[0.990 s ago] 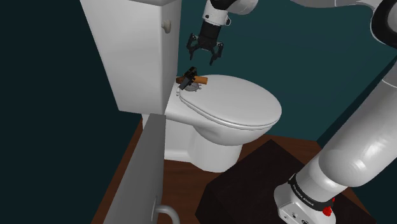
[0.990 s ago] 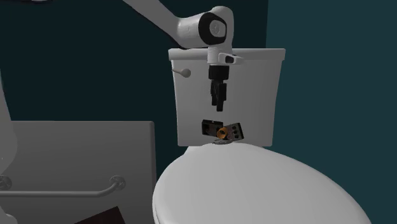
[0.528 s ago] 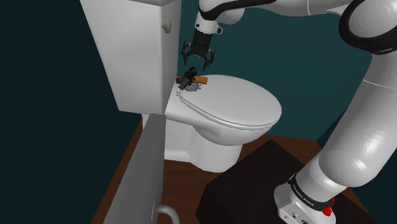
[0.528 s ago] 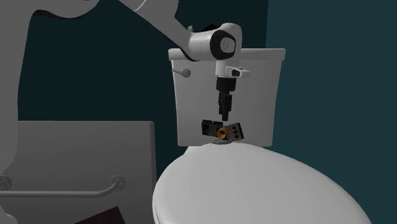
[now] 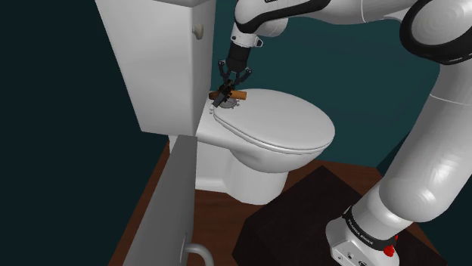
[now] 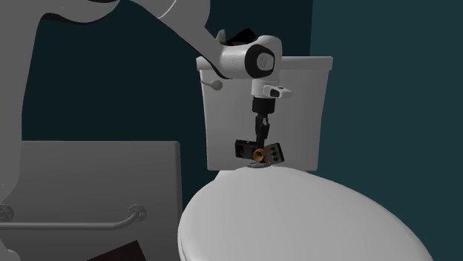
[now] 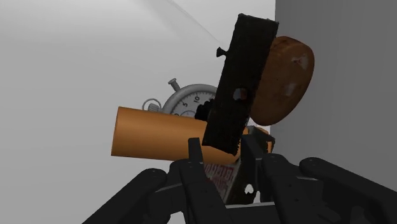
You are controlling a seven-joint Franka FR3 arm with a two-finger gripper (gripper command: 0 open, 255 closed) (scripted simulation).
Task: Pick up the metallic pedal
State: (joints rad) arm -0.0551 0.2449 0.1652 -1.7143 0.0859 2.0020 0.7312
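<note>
- The pedal (image 5: 227, 96) (image 6: 258, 152) (image 7: 245, 83) sits at the back edge of the white toilet lid (image 5: 280, 125) (image 6: 297, 215), just beside the tank (image 5: 159, 60) (image 6: 304, 111).
- The pedal has a flat black plate. In the wrist view the plate stands up and leans a little.
- An orange rod (image 7: 159, 133) sticks out from the plate's side.
- A small silver stopwatch (image 7: 191, 102) (image 6: 258, 166) lies flat on the lid, right behind the orange rod.
- A brown round bumpy thing (image 7: 283, 76) peeks out from behind the top of the black plate, next to the grey tank wall.
- The black gripper (image 5: 231, 83) (image 6: 260, 141) (image 7: 224, 159) points down at the pedal, and its tips are right at the pedal.
- The two fingers stand apart, and the low part of the pedal is between them. I cannot tell if they touch it.
- The white arm comes over the toilet from the shoulder view's right.
- The tank has a little round flush handle (image 5: 198, 30) (image 6: 214, 84) near its top.
- The dark stand (image 5: 302, 219) is on the brown floor (image 5: 151, 211), near the front of the toilet.
- A grey grab bar (image 6: 111, 219) is on the low wall beside the toilet.
</note>
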